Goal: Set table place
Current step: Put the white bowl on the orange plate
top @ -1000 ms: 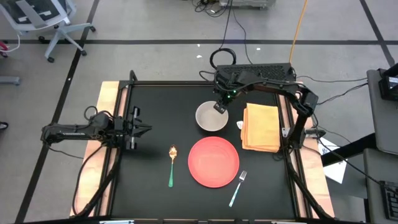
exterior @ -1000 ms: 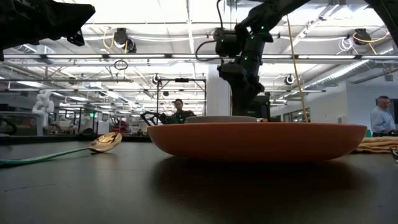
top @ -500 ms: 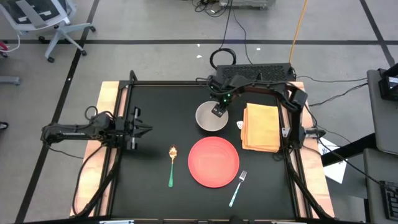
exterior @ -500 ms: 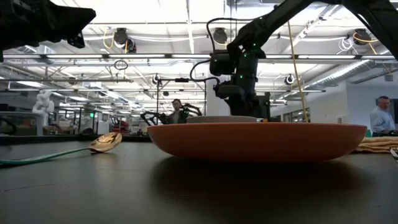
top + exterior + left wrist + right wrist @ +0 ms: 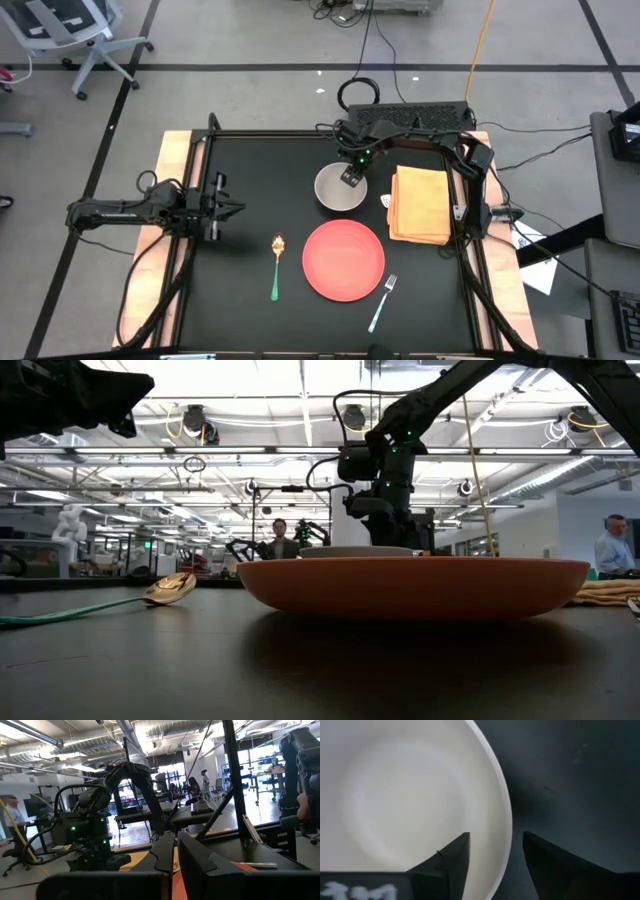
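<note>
The counter (image 5: 250, 180) is a black square top with a black frame rim and light wooden strips along its left and right sides, filling the middle of the high view. On it, near the far edge and right of centre, sits a white bowl (image 5: 338, 190); the right end effector (image 5: 352, 178) hangs over the bowl's right rim with its fingers (image 5: 451, 857) spread, one over the inside of the bowl and one outside it (the wrist view shows the rim running between them). Just right of the bowl lies a folded orange napkin (image 5: 420, 205), close to the right edge. Toward the near edge from the bowl is a red plate (image 5: 343, 260), with a green-handled fork (image 5: 382, 303) at its right and a green-handled spoon (image 5: 277, 266) at its left. The left end effector (image 5: 232, 209) waits above the left edge, fingers pressed together, holding nothing.
</note>
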